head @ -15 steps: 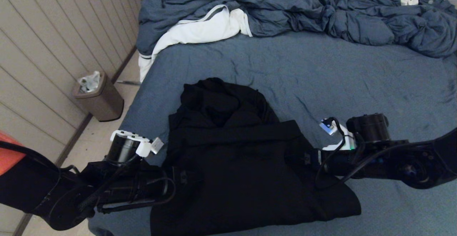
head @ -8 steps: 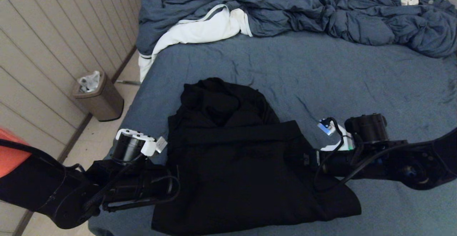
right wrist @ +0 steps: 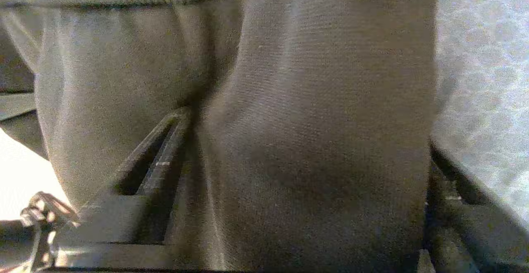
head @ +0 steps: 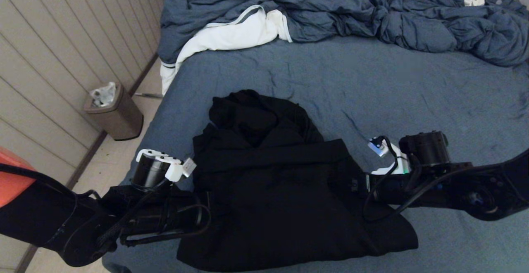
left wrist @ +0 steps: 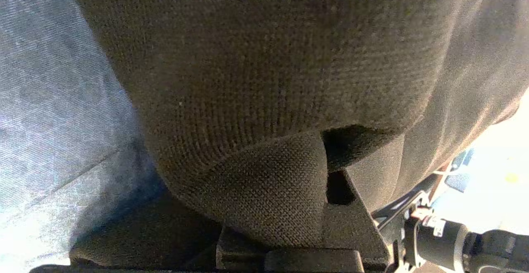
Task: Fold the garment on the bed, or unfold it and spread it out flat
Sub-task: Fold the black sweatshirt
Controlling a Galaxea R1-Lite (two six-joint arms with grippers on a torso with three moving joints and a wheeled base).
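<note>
I see both end effectors, left (head: 213,213) clenched and right (head: 351,184) not yet gripping, on the hoodie (head: 281,194) near the bed (head: 413,95) edge; open sheet beyond, comforter (head: 372,13) farther.

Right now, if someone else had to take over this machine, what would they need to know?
Left claw: at the hoodie's left edge, low on the bed; gripping it.
Right claw: at its right edge, cloth filling its wrist view; not yet gripping.
Hoodie: near the bed's left front, hood rumpled on the far side.
Done: body gathered into a rough block.
Left: neaten the fold, or spread it flat.
</note>
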